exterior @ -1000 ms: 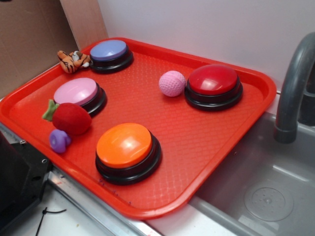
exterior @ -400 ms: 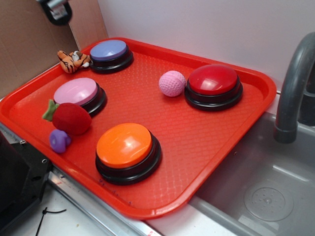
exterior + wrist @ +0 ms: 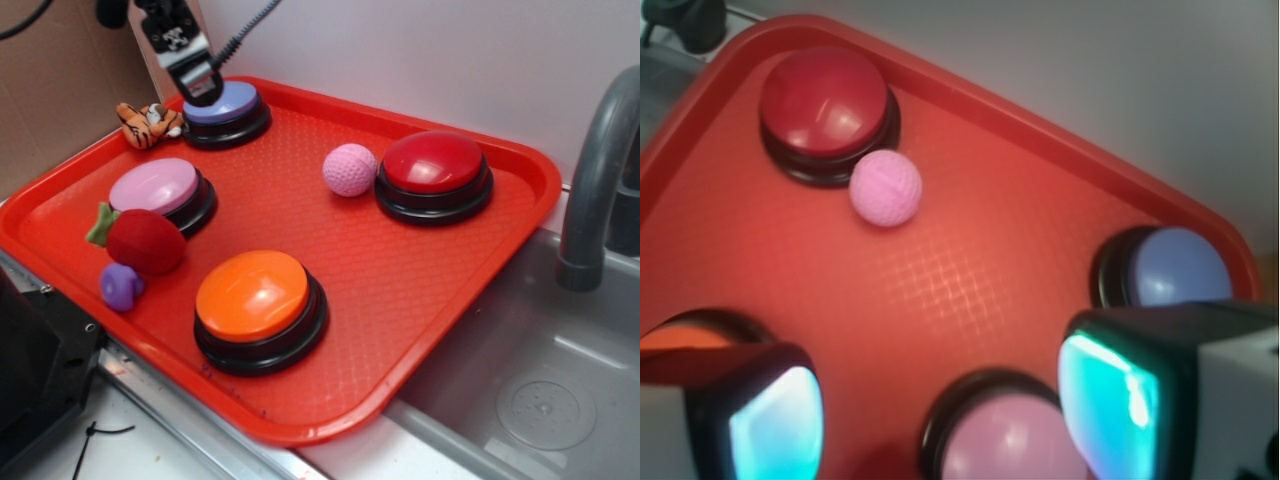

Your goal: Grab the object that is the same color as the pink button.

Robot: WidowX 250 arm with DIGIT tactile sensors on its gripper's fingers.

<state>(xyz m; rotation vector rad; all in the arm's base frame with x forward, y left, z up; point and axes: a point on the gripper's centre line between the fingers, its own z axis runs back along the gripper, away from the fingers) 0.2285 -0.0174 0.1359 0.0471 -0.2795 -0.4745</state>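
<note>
The object, a small dimpled light-pink ball (image 3: 350,169), rests on the red tray (image 3: 400,290) against the left side of the red-topped button (image 3: 433,162). In the wrist view the ball (image 3: 885,187) lies far ahead of me. The pink button (image 3: 155,186) stands near the tray's left edge; in the wrist view the pink button (image 3: 1010,435) shows low between my fingers. My gripper (image 3: 203,88) hangs above the tray's back-left corner, over the lavender-blue button (image 3: 222,102). The gripper (image 3: 940,415) is open with nothing between its pads (image 3: 775,425).
An orange button (image 3: 253,294) sits at the tray's front. A red plush strawberry (image 3: 145,241) and a small purple toy (image 3: 121,286) lie beside the pink button. A tiger toy (image 3: 148,124) lies at the back left. A grey faucet (image 3: 595,180) and sink (image 3: 520,390) are to the right.
My gripper has come into the exterior view from the upper left and moved down and right, over the lavender-blue button. The things on the tray have not moved.
</note>
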